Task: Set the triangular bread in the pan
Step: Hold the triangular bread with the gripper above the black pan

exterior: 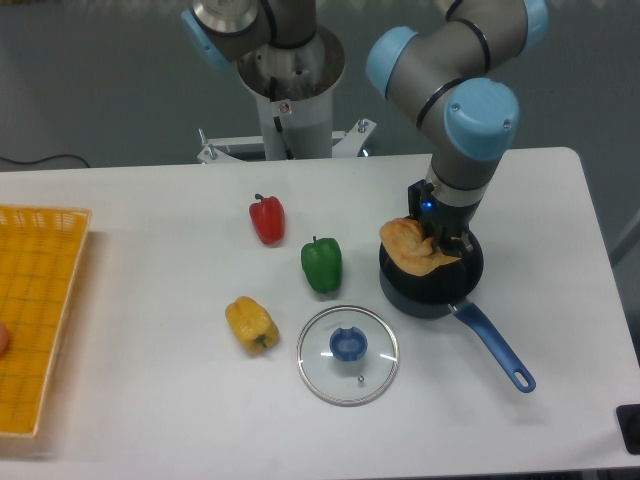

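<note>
**Even overhead light, soft picture**

Bright, diffuse light falls from above on the white table (pixel 150 420), leaving only faint, short shadows under the peppers. The glass lid (pixel 348 355) carries small glints. Detail is slightly soft and grainy throughout; the floor behind looks dimmer.

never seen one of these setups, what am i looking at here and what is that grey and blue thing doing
It is a robot arm with grey tubes and blue joint caps, bolted behind a white table. One fixed camera looks down from the front. The arm's hand is low over a black pan with a blue handle, holding a golden triangular bread at the pan's mouth. Also on the table: a red pepper, a green pepper, a yellow pepper, a glass lid with a blue knob, and a yellow basket at the left.
</note>
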Robot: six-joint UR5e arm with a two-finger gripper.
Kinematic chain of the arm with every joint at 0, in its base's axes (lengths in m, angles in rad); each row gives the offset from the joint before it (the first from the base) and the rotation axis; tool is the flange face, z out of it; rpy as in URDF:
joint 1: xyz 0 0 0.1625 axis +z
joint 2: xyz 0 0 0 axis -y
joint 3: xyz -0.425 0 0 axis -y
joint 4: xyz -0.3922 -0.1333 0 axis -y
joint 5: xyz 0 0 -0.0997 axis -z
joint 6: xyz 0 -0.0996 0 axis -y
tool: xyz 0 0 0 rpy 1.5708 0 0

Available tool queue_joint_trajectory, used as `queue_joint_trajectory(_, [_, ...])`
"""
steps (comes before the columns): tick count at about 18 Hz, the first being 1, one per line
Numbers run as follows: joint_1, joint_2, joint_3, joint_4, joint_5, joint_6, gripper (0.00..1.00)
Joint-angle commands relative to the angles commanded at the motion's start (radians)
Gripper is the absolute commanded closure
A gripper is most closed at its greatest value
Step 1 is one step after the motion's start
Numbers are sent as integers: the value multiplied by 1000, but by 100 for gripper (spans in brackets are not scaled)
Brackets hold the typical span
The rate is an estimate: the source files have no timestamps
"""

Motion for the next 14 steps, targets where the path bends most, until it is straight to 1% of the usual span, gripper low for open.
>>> queue_joint_trajectory(11, [11,-9,0,2,-2,2,84])
queue_joint_trajectory(14, [15,-23,-2,20,0,5,85])
